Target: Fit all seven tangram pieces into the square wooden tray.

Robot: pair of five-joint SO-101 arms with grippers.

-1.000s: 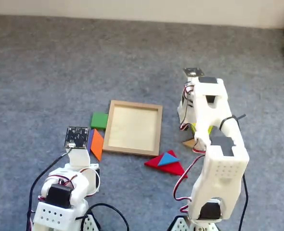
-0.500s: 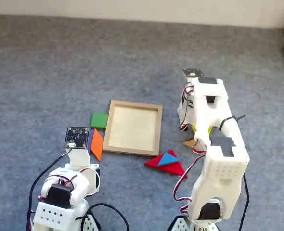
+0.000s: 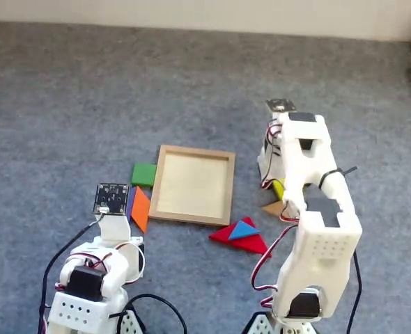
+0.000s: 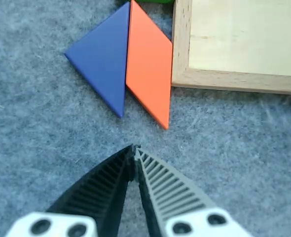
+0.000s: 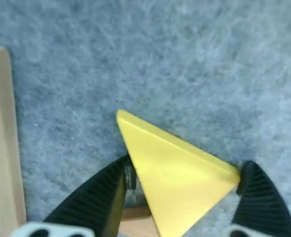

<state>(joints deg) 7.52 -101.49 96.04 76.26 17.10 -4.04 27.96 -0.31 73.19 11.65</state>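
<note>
The right hand (image 5: pixel 186 175) holds the flat yellow triangle (image 5: pixel 175 163), one finger against a long edge and the other on a sharp corner. I judge this grip to be weak. The piece may turn between the fingers or slip out during the carry, and then it would arrive at a wrong angle. It seems to be just over the small tan triangle (image 5: pixel 134 216), on the side of the square wooden tray (image 3: pixel 194 152) that faces the right edge of the counter (image 3: pixel 87 104). The tray lies about the middle of the counter and has nothing in it yet. If the triangle comes in low, its corner can catch the raised rim and push the tray, because nothing seems to fix it on the grey cloth.

Toward the near edge lies the large red triangle (image 3: pixel 242 241) with a smaller light blue triangle (image 3: pixel 244 229) on top, and a low path could hit them. Toward the left edge are the green square (image 3: pixel 144 174), the orange parallelogram (image 4: pixel 149 69) against the rim, and the dark blue triangle (image 4: pixel 103 61) touching it. The left hand (image 4: pixel 135 150) is closed on nothing, over the cloth near these two.
</note>
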